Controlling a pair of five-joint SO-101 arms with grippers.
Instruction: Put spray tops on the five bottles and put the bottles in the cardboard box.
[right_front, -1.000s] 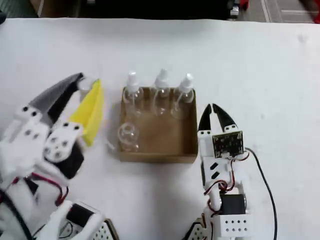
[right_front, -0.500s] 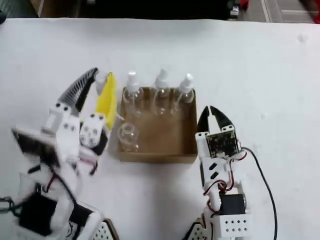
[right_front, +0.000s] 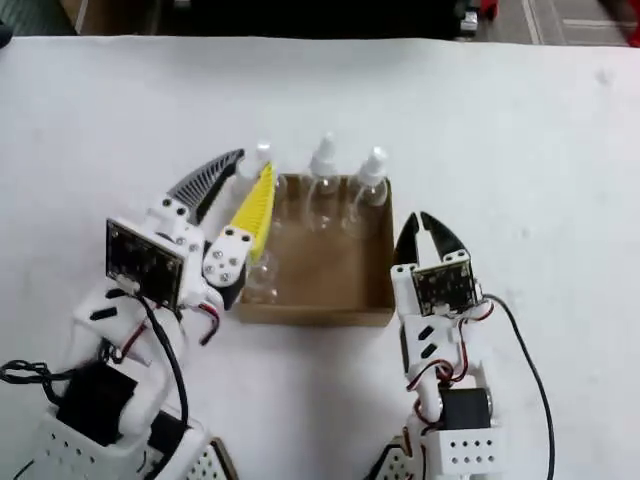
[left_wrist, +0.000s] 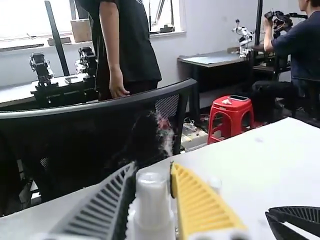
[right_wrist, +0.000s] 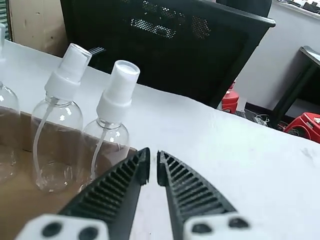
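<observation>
The left tool (right_front: 254, 163) is clamped on a white spray top (left_wrist: 150, 200). In the left wrist view the top sits between the grey ribbed finger (left_wrist: 100, 210) and the yellow one (left_wrist: 200, 205), touching both. From the high view, this tool's tips hang over the back-left corner of the cardboard box (right_front: 315, 312), which rests on the white surface (right_front: 520, 130).

Inside the box, three clear bottles stand upright along the back wall with their spray tops on, one at the back-left corner, one in the middle (right_front: 325, 200) and one at the back-right corner (right_front: 365, 205). A topless bottle (right_front: 260, 285) stands at the front-left of the box, partly hidden under the yellow finger.

The right tool (right_front: 422, 215) sits just beside the box's right wall, outside it and low over the surface. Its black fingers are narrow — only a thin slit shows between the tips in the right wrist view — and it holds nothing. Its black tips also show in the left wrist view, off to the side of the yellow finger.
</observation>
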